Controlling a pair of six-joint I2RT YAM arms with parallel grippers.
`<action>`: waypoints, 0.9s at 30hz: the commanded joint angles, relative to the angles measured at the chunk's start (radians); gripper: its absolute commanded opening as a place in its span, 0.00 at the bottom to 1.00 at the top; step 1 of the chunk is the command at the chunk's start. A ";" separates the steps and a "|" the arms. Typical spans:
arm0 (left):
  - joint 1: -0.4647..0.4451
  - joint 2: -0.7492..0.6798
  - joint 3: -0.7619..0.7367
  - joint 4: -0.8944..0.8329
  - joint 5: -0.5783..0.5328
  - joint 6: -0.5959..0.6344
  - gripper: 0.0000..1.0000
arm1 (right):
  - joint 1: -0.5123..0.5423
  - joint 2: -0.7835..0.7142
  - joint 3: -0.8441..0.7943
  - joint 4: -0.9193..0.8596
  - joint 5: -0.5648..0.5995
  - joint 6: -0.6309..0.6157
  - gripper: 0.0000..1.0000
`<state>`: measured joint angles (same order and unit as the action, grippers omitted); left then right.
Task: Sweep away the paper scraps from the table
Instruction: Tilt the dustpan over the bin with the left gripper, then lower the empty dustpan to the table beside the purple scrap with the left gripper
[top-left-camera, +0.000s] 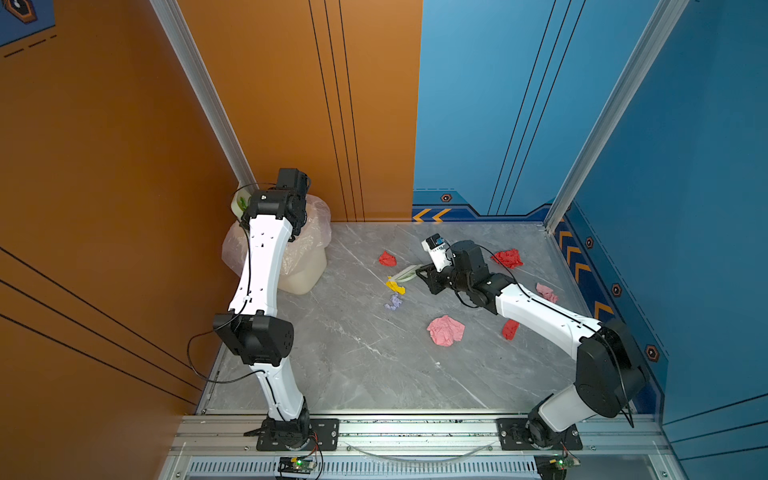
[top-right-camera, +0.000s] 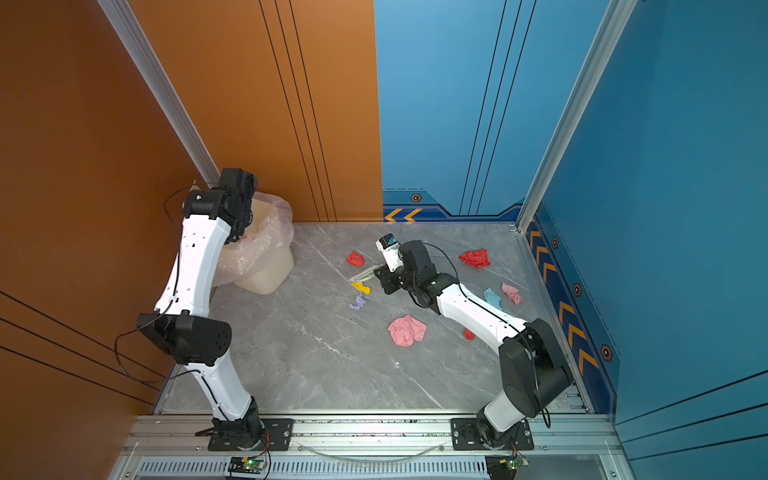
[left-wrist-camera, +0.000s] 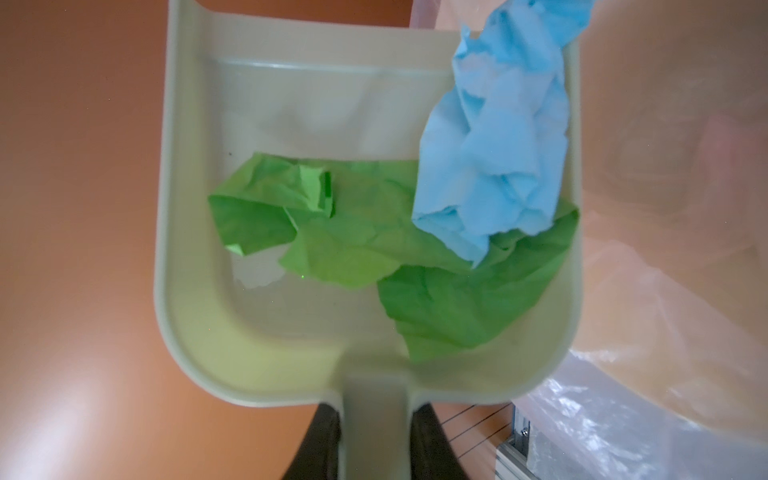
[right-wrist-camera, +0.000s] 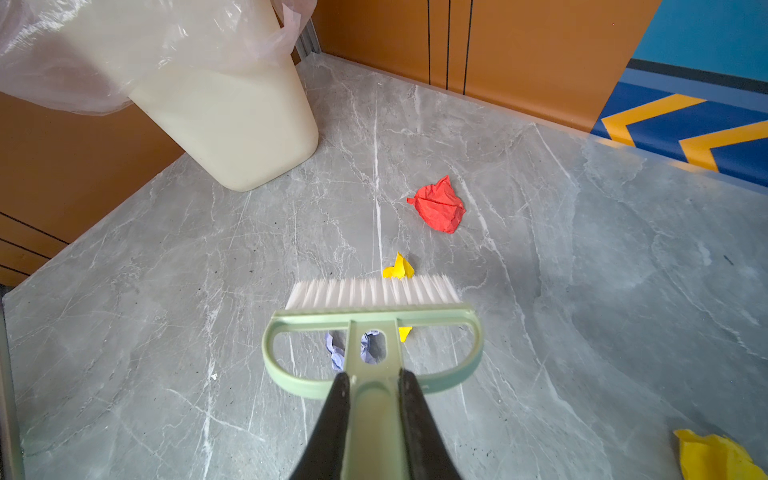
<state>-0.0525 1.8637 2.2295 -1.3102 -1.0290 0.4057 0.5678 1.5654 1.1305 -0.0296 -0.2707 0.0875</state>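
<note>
The left gripper (left-wrist-camera: 374, 415) pinches the dustpan (left-wrist-camera: 199, 291) handle and holds it up beside the bag-lined bin (top-left-camera: 303, 274). A green scrap (left-wrist-camera: 353, 249) and a blue scrap (left-wrist-camera: 498, 158) lie in the pan. The right gripper (right-wrist-camera: 374, 376) is clamped on the brush (right-wrist-camera: 374, 316) handle, with the bristles just beside a yellow scrap (right-wrist-camera: 399, 268). A lilac scrap (right-wrist-camera: 336, 351) shows through the brush frame. A red scrap (right-wrist-camera: 440, 205) lies farther off. A pink scrap (top-left-camera: 445, 330) sits near the middle of the bench (top-left-camera: 353, 374).

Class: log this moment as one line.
left hand: shut on dustpan, by bin | right hand: shut on brush, at yellow scrap | dustpan: green scrap, blue scrap | table: pink scrap unswept
</note>
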 joint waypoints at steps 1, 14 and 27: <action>-0.005 0.003 0.018 -0.014 -0.051 0.032 0.00 | -0.007 0.002 -0.017 0.028 -0.018 0.017 0.00; -0.008 -0.019 -0.034 -0.011 -0.092 0.147 0.00 | -0.007 0.001 -0.031 0.037 -0.016 0.017 0.00; 0.003 -0.038 0.086 -0.013 0.044 0.024 0.00 | -0.007 -0.010 -0.035 0.030 -0.010 0.013 0.00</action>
<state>-0.0536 1.8626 2.2688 -1.3098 -1.0504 0.4900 0.5678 1.5654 1.1110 -0.0204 -0.2703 0.0872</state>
